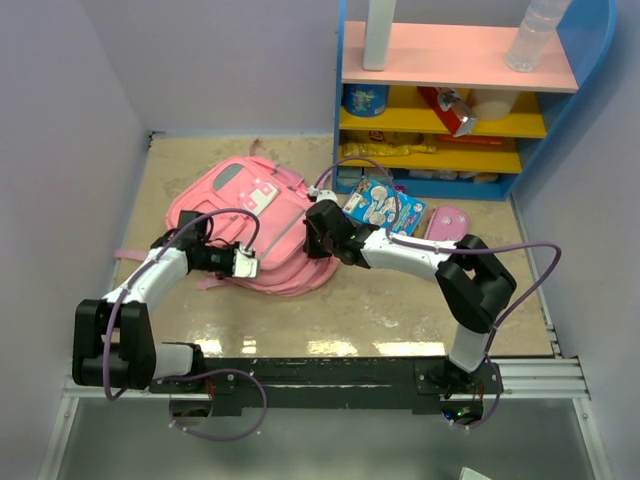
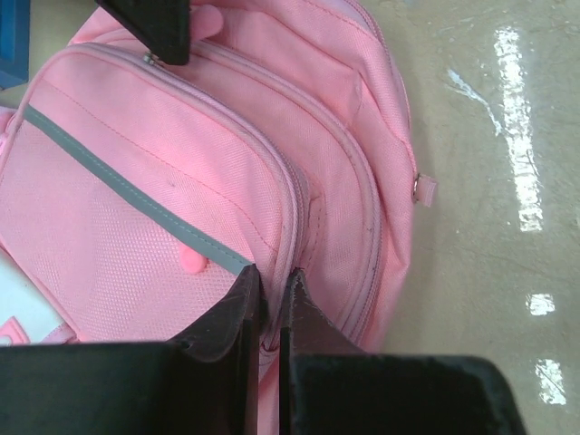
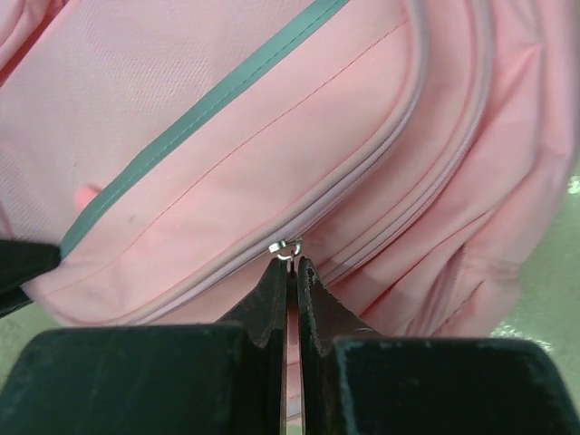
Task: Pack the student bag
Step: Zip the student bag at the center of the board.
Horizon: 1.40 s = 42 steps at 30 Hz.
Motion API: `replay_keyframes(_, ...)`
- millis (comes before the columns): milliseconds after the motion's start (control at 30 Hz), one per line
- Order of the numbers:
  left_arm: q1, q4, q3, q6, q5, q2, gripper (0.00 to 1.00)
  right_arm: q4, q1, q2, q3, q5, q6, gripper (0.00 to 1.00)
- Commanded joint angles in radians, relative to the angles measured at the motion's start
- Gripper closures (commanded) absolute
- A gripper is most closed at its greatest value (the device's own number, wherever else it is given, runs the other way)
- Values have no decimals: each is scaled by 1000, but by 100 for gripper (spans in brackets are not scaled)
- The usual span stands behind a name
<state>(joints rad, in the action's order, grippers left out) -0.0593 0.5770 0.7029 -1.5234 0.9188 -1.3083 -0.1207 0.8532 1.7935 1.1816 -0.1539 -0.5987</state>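
Top view: student bag [image 1: 262, 225] is lying flat on the desk [image 1: 380, 310], left of ctr, w/ left fingers [image 1: 250, 265] sitting at its near edge & right fingers [image 1: 312, 232] at its right side. A blue snack pack [image 1: 385, 205] & pink pencil case [image 1: 447, 222] are lying just behind the right arm, in front of the shelf unit [image 1: 450, 150]. Left wrist: left fingers [image 2: 276, 304] are pinching nearly shut on bag fabric by the front-pocket zip seam; right wrist: right fingers [image 3: 292, 281] are clamping shut on the zipper pull [image 3: 285, 246], grey stripe [image 3: 208, 118] crossing above.
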Motion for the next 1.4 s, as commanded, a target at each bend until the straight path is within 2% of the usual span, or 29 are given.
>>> replay_keyframes(0,9,179,15,-105,-21,41,100,-17,-58,-13,49,-102,66,100)
replay_keyframes(300,15,451,69,-369,-61,66,100,-27,-143,87,187,-121,171,100)
replay_keyframes(467,39,556,107,-437,-90,49,100,3,-152,132,265,-128,237,100)
replay_keyframes(600,84,606,115,-513,-145,37,100,35,-158,164,309,-150,280,100)
replay_keyframes(733,144,552,110,-488,-149,34,100,68,-158,95,268,-110,278,100)
replay_keyframes(767,156,475,118,-439,-115,26,96,78,-157,71,218,-105,272,100)
replay_keyframes(800,173,434,130,-309,-97,3,89,104,-155,48,187,-89,270,100)
replay_keyframes(833,180,387,174,-243,-75,-14,69,116,-155,3,155,-67,260,100)
replay_keyframes(900,187,392,237,-90,3,-67,29,116,-146,-29,75,-53,241,100)
replay_keyframes(933,185,464,301,-77,41,-86,0,116,-141,-52,53,-46,223,100)
replay_keyframes(1033,164,617,410,-75,217,-147,0,150,-125,-81,-19,-13,179,100)
replay_keyframes(1100,90,624,444,13,293,-158,0,159,-99,-91,-59,-9,160,100)
replay_keyframes(1167,26,459,417,162,313,-128,0,161,-66,-95,-83,-6,134,100)
replay_keyframes(1200,-41,354,387,394,295,-68,0,161,-57,-97,-88,-7,125,100)
replay_keyframes(1233,-80,69,297,543,258,-25,0,162,-49,-97,-95,-4,100,100)
replay_keyframes(1267,-124,-62,244,694,126,16,0,164,-28,-98,-106,-3,88,100)
replay_keyframes(1300,-205,-96,219,774,77,32,0,161,-17,-101,-112,-1,79,100)
replay_keyframes(1367,-243,-69,254,816,5,-20,0,158,15,-106,-125,-1,48,100)
